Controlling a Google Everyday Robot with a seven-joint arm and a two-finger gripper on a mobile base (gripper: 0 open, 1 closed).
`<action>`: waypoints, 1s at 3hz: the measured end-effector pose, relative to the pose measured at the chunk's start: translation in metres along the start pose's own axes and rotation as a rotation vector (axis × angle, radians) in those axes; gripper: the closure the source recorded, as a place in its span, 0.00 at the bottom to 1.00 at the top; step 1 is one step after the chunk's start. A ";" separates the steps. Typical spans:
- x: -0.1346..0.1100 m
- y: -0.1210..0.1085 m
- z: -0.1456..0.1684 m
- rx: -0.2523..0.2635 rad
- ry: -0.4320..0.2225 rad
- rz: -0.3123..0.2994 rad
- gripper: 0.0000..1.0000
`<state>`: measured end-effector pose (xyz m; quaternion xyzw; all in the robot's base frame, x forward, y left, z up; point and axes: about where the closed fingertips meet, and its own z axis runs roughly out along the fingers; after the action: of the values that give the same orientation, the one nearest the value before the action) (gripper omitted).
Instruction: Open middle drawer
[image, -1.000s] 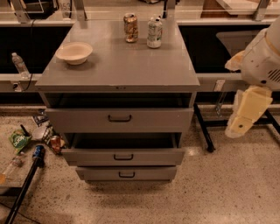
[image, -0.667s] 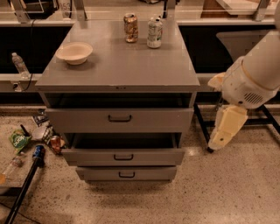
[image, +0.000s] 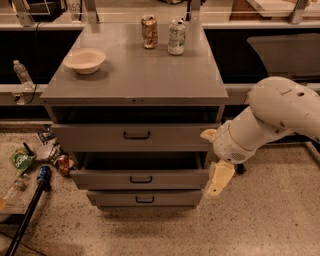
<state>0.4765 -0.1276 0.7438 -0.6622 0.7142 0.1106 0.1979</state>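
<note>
The grey cabinet (image: 135, 80) has three drawers. The middle drawer (image: 105, 179) is shallow, with a small black bar handle (image: 141, 179), and stands pulled out a little, with a dark gap above its front. The taller top drawer (image: 90, 137) also stands slightly out. The lowest drawer (image: 115, 199) sits below. My gripper (image: 218, 180) hangs pointing down from the white arm (image: 270, 117), right beside the right end of the middle drawer's front, well to the right of its handle. It holds nothing that I can see.
On the cabinet top stand a cream bowl (image: 85, 60) and two cans (image: 149, 31) (image: 176, 36). A water bottle (image: 22, 74) stands on the left ledge. Litter (image: 22, 160) and a black pole with a blue part (image: 37, 192) lie on the floor at left.
The arm has swung left and down, bringing the gripper from well right of the cabinet to the right end of the middle drawer. The drawers have not moved.
</note>
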 end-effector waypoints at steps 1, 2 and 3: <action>0.000 -0.001 0.004 -0.005 -0.007 0.002 0.00; -0.001 -0.009 0.045 -0.057 -0.076 0.023 0.00; -0.007 -0.023 0.115 -0.117 -0.130 0.008 0.00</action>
<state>0.5151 -0.0751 0.6461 -0.6613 0.6948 0.1956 0.2042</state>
